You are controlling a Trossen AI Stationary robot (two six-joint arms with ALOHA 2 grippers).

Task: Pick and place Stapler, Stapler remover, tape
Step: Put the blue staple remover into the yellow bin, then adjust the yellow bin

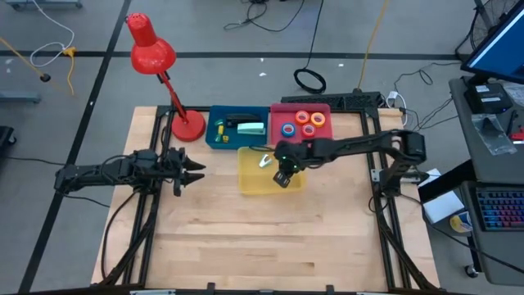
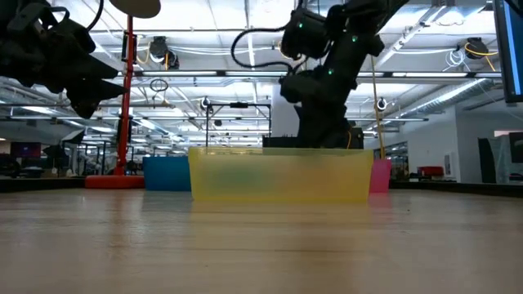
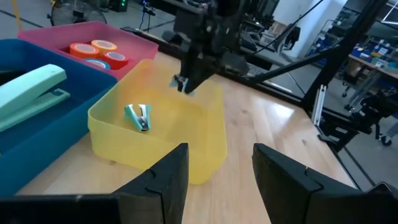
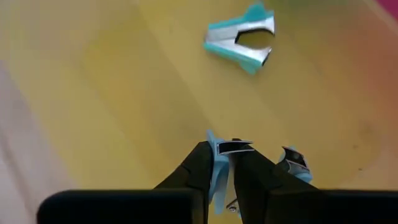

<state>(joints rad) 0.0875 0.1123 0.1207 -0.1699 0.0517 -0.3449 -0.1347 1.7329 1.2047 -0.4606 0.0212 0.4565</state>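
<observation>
Right gripper clamps what appears to be a teal staple remover above translucent yellow plastic bin, for depositing; left gripper idles open.

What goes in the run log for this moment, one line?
right gripper: over yellow plastic bin, shut on teal staple remover | second teal staple remover: in bin | left gripper: waiting at table's left

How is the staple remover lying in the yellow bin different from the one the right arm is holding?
The staple remover in the yellow bin lies free on the bin floor; the held staple remover is pinched between the right gripper fingers, above that floor. The loose one shows whole, its claws spread open; the held one is mostly hidden by the fingers. Both are teal with silver metal.
</observation>
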